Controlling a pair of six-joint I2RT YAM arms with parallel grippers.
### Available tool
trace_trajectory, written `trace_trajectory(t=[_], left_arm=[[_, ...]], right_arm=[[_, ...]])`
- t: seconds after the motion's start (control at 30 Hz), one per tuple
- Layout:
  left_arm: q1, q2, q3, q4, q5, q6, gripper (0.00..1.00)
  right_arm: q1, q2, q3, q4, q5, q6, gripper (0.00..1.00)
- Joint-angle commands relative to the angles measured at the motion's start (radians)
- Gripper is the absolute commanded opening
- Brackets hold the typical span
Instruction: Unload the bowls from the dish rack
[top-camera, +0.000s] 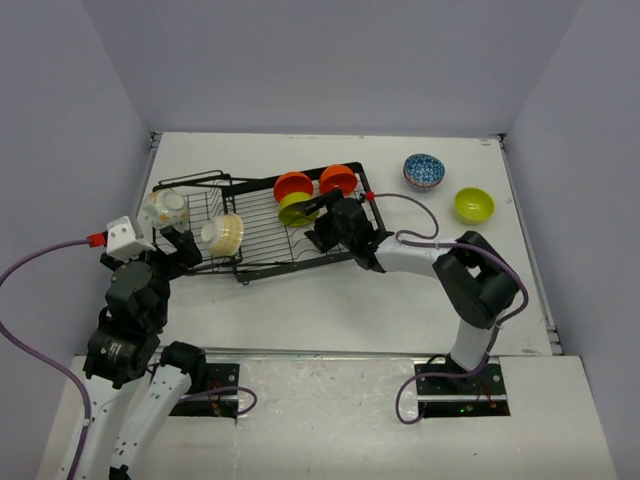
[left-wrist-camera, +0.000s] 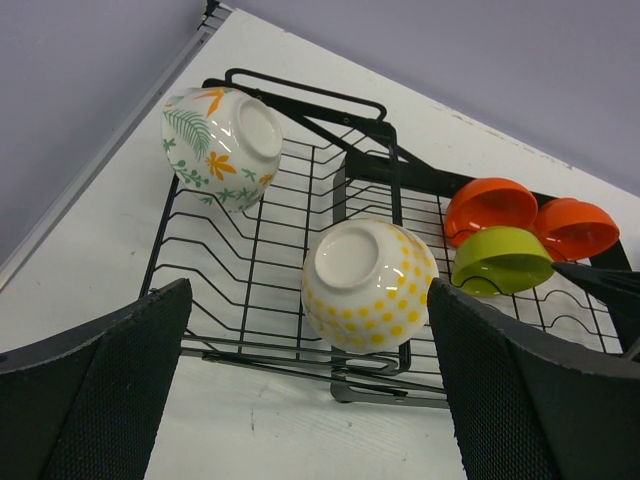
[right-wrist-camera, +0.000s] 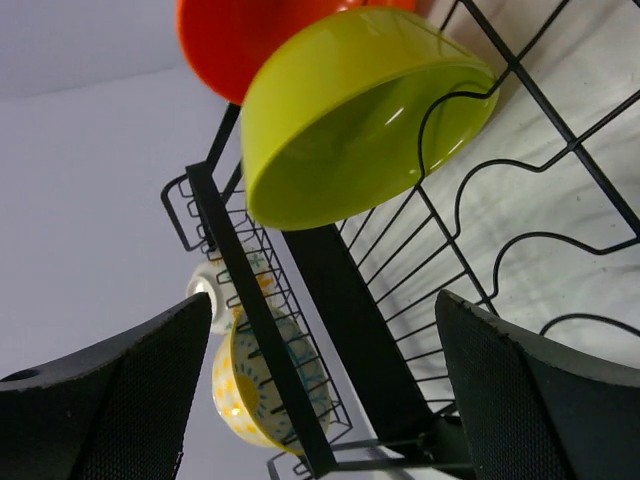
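Observation:
The black wire dish rack (top-camera: 262, 228) lies left of centre on the table. It holds two orange bowls (top-camera: 293, 185) (top-camera: 338, 178), a lime green bowl (top-camera: 297, 209), a cream bowl with yellow dots (top-camera: 223, 233) and a white floral bowl (top-camera: 165, 208). My left gripper (top-camera: 181, 246) is open and empty at the rack's near left edge, held high and well back from the dotted bowl (left-wrist-camera: 370, 285). My right gripper (top-camera: 318, 226) is open and empty inside the rack, just right of the lime green bowl (right-wrist-camera: 360, 110). A blue patterned bowl (top-camera: 424, 171) and a second lime green bowl (top-camera: 474, 204) stand on the table at the right.
The rack's wire dividers (right-wrist-camera: 520, 230) and a flat black bar (right-wrist-camera: 345, 300) lie between my right fingers. The floral bowl (left-wrist-camera: 222, 145) leans at the rack's far left corner. Purple-grey walls enclose the white table (top-camera: 300, 300) on three sides.

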Motion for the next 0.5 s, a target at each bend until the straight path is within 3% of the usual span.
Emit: trace_trajectory(t=[0.0, 0.47], left_arm=[[-0.002, 0.009, 0.012, 0.015, -0.017, -0.007, 1.0], [0.0, -0.007, 0.01, 0.018, -0.008, -0.003, 1.0]], right_arm=[[0.006, 0.07, 0.044, 0.159, 0.003, 0.183, 0.92], [0.006, 0.154, 0.196, 0.015, 0.127, 0.199, 0.87]])
